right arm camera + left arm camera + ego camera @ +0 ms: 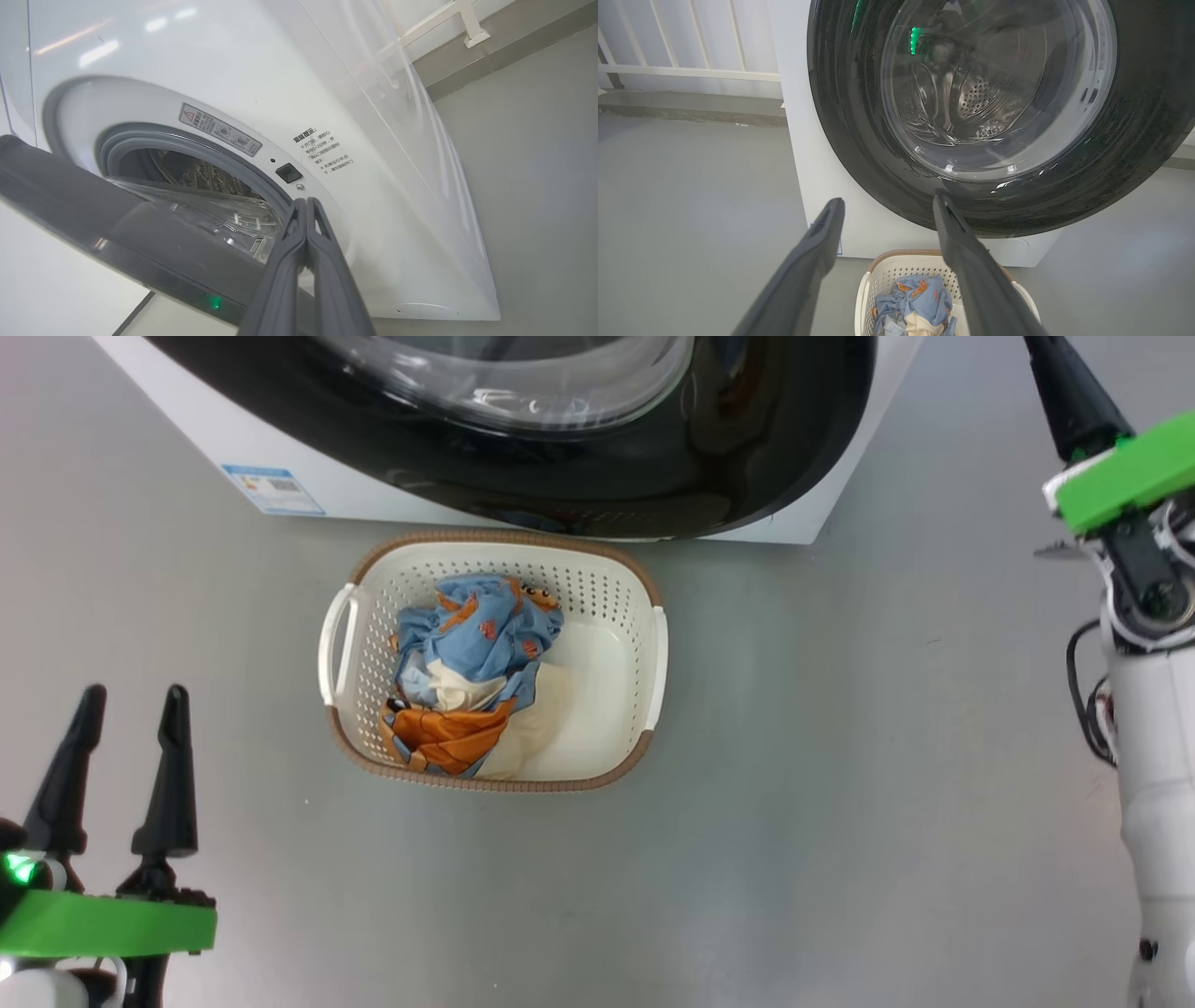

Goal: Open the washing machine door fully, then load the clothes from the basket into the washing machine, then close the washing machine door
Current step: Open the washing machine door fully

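At the near left, the left gripper (134, 702) hangs spread wide, empty. In the middle, the basket (504, 538) of the clothes (476, 653) sits just before the washing machine (233, 439). The washing machine door (70, 196) stands ajar. On the right, the right gripper (306, 203), fingers pressed together on nothing, points at the door's free edge. Opening is in hand, and next it likely needs that edge swept wide.

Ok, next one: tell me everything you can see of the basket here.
The basket is a small rectangular tub with rounded corners, cream plastic by its look, with perforated sides, a brown woven-look rim and a white handle at each short end. It stands upright on the grey floor just before the washing machine; whether they touch I cannot tell. The clothes, blue, cream and orange, lie bunched in its left half as the head view shows it; the right part is bare.
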### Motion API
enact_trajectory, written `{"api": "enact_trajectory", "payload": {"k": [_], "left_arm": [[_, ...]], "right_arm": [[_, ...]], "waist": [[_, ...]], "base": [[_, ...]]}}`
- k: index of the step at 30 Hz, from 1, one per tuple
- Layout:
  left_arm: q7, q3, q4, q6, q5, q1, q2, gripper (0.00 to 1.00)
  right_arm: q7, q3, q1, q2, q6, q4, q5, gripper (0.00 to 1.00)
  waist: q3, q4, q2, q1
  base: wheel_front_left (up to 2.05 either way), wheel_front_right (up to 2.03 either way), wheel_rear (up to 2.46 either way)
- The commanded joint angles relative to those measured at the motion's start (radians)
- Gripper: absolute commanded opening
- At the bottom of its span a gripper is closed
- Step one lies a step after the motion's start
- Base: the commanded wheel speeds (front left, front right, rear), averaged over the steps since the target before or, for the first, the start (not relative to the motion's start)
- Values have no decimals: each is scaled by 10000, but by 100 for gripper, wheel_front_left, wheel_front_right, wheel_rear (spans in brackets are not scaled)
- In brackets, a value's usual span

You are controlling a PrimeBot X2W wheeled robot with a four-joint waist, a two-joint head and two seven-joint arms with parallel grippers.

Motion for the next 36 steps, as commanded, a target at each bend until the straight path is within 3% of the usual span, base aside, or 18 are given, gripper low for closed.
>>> {"api": "enact_trajectory", "payload": {"k": [1,10,23,36], "left_arm": [[-94,365,-248,-31,-137,-352,440,100],[-94,280,-194,-31,-237,-517,442,100],[-94,230,-88,-31,-335,-586,337,100],[-94,142,36,-31,-333,-516,205,100]], "right_arm": [[369,-4,-550,129,27,30,360,0],[2228,-604,-1979,503,27,1332,1628,0],[4175,-1123,-3269,779,27,2570,1683,0],[5618,-1321,-3139,1118,27,2087,1337,0]], "waist": [[165,119,-1,0],[397,315,-1,0],[479,530,-1,0],[331,679,-1,0]], "base": [[0,0,0],[0,0,0],[0,0,0],[0,0,0]]}}
